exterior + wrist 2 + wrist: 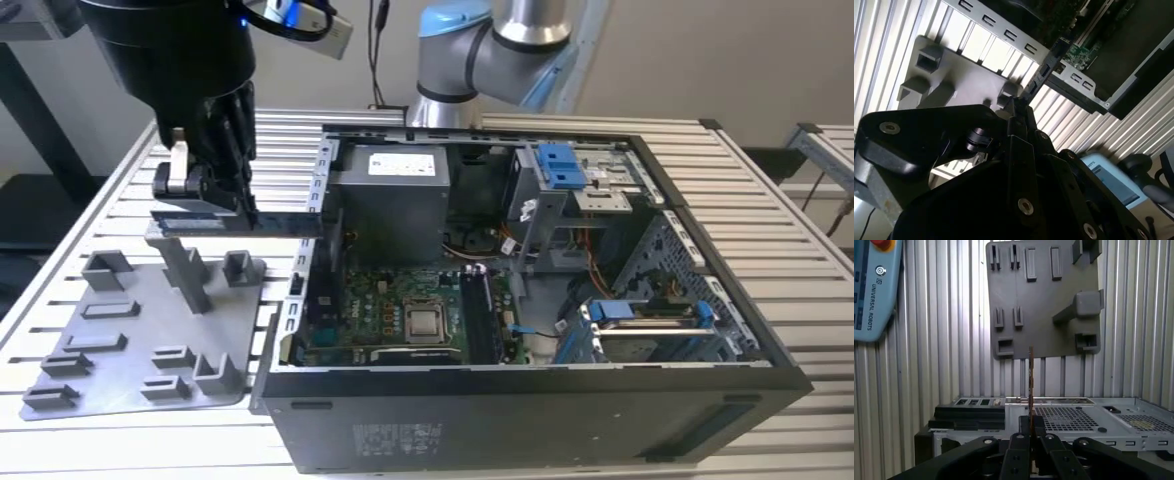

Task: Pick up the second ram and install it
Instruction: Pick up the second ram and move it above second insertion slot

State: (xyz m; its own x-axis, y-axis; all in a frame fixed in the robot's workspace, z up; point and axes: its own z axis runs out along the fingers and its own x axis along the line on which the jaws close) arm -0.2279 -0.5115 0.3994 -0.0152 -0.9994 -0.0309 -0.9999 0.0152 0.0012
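Observation:
My gripper is shut on the second ram, a long thin dark stick held level above the table. It hangs over the grey fixture plate, just outside the wall of the open computer case on the exterior view's left. In the second wrist view the second ram juts out from the gripper toward the case wall. The first wrist view shows the second ram edge-on, rising from the gripper. The motherboard lies inside the case with dark memory slots beside the silver processor.
The grey plate carries an upright post and several small holders. Inside the case are a power supply box and blue drive brackets. A teach pendant lies on the slatted table. The arm's base stands behind the case.

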